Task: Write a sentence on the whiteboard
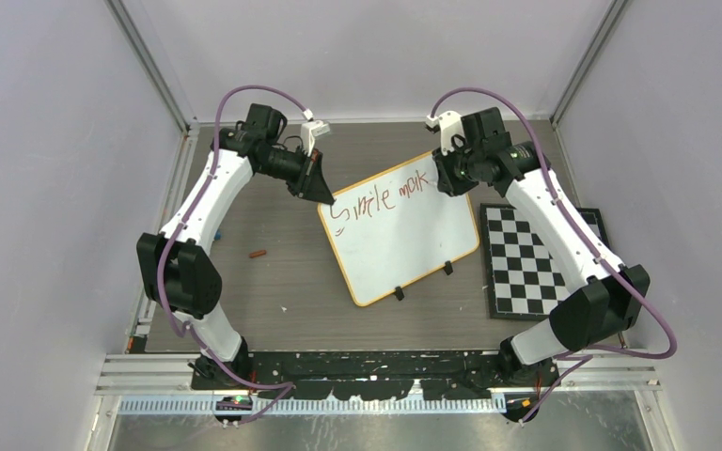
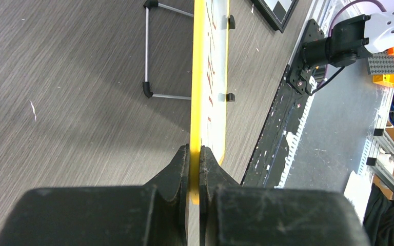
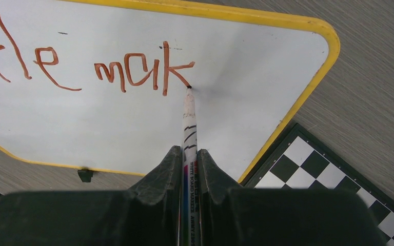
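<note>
propped on a wire stand [image 2: 147, 51] and two black feet, turned at an angle, presumably for reach by both arms: the whiteboard [image 1: 414, 249]. just off its right edge, unused, a checkered mat [image 1: 526, 268]. at the whiteboard's far left corner, the left gripper [image 2: 194, 154], clamped tight on the yellow rim, likely as a brace against sliding under pen pressure. over the whiteboard's far right part, the right gripper [image 3: 190, 156], closed snugly round a marker [image 3: 189, 115], with tip touching the white surface just past the last stroke. along the whiteboard's far edge, in red-brown, the sentence [image 3: 165, 69]: legible as "smile mak", by the look of it unfinished. left of the whiteboard and well apart, a small reddish thing [image 1: 259, 253], possibly the cap, too small to tell. lost to the left wrist view: nearly all the writing, seen edge-on. cut off in the right wrist view: the first letters and the marker's rear.
</note>
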